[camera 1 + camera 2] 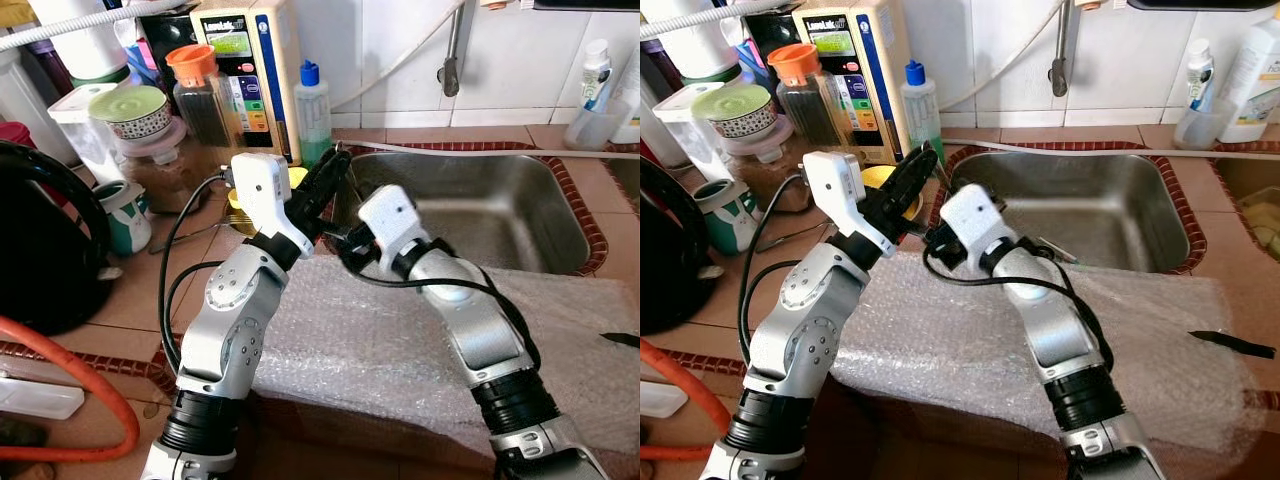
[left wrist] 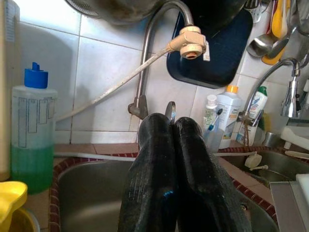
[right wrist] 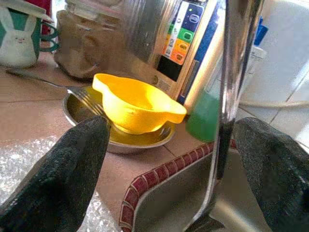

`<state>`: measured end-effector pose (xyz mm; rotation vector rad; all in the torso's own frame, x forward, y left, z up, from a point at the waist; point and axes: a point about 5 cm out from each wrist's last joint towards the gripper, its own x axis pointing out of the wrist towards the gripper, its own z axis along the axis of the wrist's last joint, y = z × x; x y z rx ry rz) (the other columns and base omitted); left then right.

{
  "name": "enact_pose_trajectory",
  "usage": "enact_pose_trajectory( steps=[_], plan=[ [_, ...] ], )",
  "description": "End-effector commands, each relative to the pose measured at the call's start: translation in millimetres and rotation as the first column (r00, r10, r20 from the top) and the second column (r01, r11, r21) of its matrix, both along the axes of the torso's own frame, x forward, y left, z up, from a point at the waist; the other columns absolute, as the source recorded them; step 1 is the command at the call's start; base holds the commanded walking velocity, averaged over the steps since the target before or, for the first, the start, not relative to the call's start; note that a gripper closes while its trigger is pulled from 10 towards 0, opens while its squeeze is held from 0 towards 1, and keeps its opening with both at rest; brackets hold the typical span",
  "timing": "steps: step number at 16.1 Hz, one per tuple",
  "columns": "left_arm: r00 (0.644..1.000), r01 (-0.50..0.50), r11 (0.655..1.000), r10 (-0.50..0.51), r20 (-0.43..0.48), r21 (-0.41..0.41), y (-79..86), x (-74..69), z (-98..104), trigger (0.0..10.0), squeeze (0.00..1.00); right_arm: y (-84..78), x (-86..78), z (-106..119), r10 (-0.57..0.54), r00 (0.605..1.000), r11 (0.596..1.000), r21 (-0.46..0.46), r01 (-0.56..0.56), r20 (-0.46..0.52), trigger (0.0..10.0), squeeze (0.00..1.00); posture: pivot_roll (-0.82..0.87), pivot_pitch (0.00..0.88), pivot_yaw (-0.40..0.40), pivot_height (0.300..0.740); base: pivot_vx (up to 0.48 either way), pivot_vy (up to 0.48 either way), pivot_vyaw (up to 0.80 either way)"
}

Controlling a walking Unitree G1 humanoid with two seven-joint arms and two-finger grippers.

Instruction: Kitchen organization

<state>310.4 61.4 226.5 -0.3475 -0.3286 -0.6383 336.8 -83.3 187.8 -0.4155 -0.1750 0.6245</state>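
Metal utensil (image 3: 227,96), probably a spoon, is hanging upright mid-frame in the head views, over the near-left corner of the sink (image 1: 480,200). The left gripper (image 2: 174,121) is pinching its thin top end, fingers pressed tight together. The right gripper (image 3: 169,145) is standing wide apart around the shaft, gripping nothing; a handover seems to be starting, so the tidying is looking far from done. A fork (image 3: 87,99) and a yellow bowl (image 3: 137,104) are sitting in a steel dish on the counter, left of the sink. Writing on the appliance (image 1: 245,75) at upper left is showing too blurred to read; a mug (image 3: 19,36) is showing a rabbit picture.
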Motion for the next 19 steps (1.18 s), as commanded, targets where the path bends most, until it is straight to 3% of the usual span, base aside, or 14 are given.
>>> enact_pose_trajectory(
  steps=[1, 10, 11, 13, 17, 19],
  plan=[
    [1.0, -0.003, 1.0, 0.003, 0.021, 0.012, 2.3, -3.2, 3.9, 0.0, 0.0, -3.1, 1.3, -2.5, -0.021, 1.0, 1.0, 0.002, 0.021, -0.006, 0.0, 0.0, -0.27, 0.076, 0.16, 0.74, 0.0, 0.0, 0.0],
    [1.0, -0.019, 0.999, 0.018, 0.015, 0.036, 3.8, -2.0, 0.9, 0.0, 0.0, -7.4, 2.8, -1.4, -0.048, 0.999, 0.999, 0.01, 0.048, -0.003, 0.0, 0.0, -0.27, 0.069, 0.162, 0.74, 0.0, 0.0, 0.0],
    [1.0, -0.023, 0.999, 0.022, 0.015, 0.04, 3.9, -1.9, 0.1, 0.8, 0.0, -7.3, 3.0, -1.2, -0.048, 0.999, 0.999, 0.011, 0.048, -0.002, 0.0, 0.0, -0.27, 0.069, 0.162, 0.74, 0.0, 0.0, 0.0],
    [1.0, -0.026, 0.999, 0.025, 0.014, 0.044, 3.9, -1.9, -0.5, 1.3, 0.0, -7.4, 3.1, -0.5, -0.048, 0.999, 0.999, 0.015, 0.048, -0.001, 0.0, 0.0, -0.27, 0.069, 0.161, 0.74, 0.0, 0.0, 0.0],
    [0.999, -0.04, 0.997, 0.039, 0.017, 0.066, 4.6, -0.9, -2.0, 4.2, 0.0, -6.7, 3.6, 0.9, -0.046, 0.999, 0.998, 0.031, 0.046, -0.004, 0.0, 0.0, -0.27, 0.072, 0.164, 0.74, 0.0, 0.0, 0.0],
    [0.999, -0.044, 0.997, 0.043, 0.019, 0.069, 4.9, -0.6, -2.0, 4.6, 0.0, -6.9, 3.8, 0.6, -0.048, 0.999, 0.998, 0.034, 0.048, -0.007, 0.0, 0.0, -0.27, 0.072, 0.164, 0.74, 0.0, 0.0, 0.0]
  ],
)
